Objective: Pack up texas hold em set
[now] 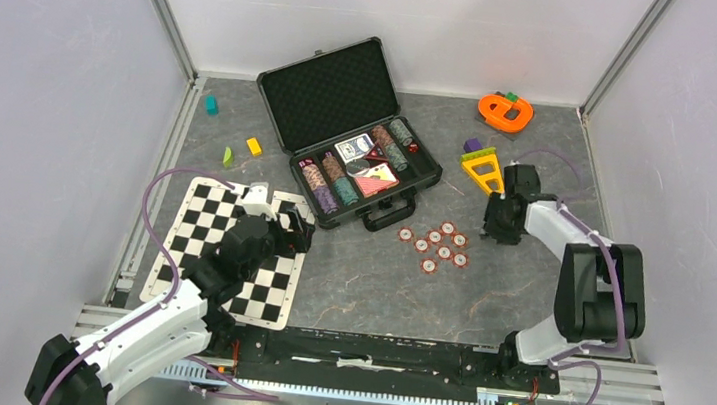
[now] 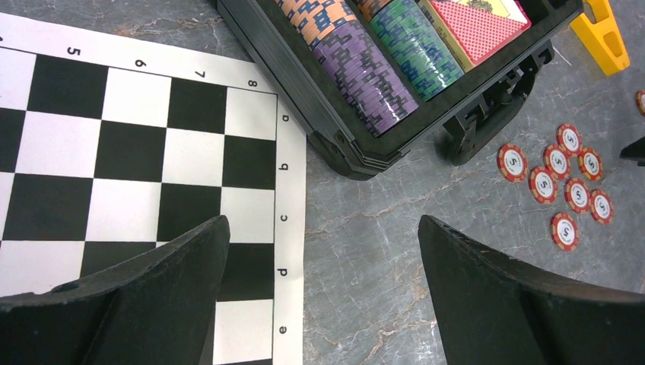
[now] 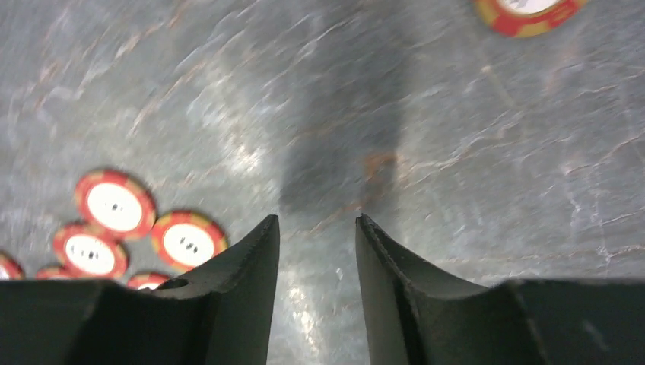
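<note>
The loose red-white poker chips [image 3: 114,205] blur in the right wrist view, some cut off behind the right gripper [image 3: 317,224], whose fingers [image 3: 243,296] leave a slim empty gap; the left gripper [image 2: 323,228] is spread wide over the checkered mat's [image 2: 114,152] edge. The black briefcase [image 1: 331,94] lies open at 12 o'clock, chip stacks [image 1: 327,191] and card decks [image 1: 377,178] rowed inside, loose chips at its 4 o'clock.
</note>
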`<state>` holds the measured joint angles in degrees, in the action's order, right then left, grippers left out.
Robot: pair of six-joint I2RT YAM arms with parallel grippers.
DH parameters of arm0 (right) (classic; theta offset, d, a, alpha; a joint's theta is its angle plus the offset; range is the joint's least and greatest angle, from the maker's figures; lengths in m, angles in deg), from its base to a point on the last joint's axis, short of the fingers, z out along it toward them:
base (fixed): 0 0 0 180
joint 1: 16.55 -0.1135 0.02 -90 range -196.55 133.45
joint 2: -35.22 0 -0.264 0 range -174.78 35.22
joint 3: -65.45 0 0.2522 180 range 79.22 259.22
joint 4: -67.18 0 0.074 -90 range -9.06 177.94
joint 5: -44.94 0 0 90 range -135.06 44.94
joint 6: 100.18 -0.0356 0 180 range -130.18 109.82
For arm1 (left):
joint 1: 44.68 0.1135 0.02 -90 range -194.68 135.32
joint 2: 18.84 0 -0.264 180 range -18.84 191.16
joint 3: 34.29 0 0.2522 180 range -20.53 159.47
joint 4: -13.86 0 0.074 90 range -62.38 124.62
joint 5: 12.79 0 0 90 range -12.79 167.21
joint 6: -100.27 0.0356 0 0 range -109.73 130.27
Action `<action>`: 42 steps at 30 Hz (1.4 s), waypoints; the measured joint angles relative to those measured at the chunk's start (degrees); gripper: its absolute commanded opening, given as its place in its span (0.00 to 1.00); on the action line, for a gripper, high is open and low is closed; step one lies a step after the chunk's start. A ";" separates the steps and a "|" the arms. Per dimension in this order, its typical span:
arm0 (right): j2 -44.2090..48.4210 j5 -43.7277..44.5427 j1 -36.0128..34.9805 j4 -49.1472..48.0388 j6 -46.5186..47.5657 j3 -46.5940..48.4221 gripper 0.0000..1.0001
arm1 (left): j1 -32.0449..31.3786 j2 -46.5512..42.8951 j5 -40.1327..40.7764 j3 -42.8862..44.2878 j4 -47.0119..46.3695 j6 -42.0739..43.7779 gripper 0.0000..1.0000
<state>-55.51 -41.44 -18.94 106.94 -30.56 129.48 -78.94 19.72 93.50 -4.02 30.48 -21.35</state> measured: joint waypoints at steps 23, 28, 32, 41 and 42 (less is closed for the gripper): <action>-17.38 3.34 10.67 2.95 1.57 19.93 0.73 | 0.00 1.68 0.02 0.00 -0.04 0.00 1.00; -17.73 3.54 10.84 2.78 1.57 20.33 0.61 | 0.00 1.68 0.04 0.00 -0.04 0.00 1.00; -17.75 3.43 10.95 2.43 1.64 20.31 0.46 | 0.00 1.66 0.07 0.00 -0.04 0.00 1.00; -16.57 1.99 11.17 1.03 1.79 18.73 0.26 | 0.00 1.64 0.07 0.00 -0.02 0.00 1.00; -16.09 1.70 11.13 1.01 1.79 18.14 0.26 | 0.00 1.62 0.07 0.00 -0.04 0.00 1.00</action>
<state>-71.60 -39.74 -7.82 107.94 -28.77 147.62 -78.94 21.34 93.57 -4.02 30.43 -21.35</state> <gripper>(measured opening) 0.447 0.994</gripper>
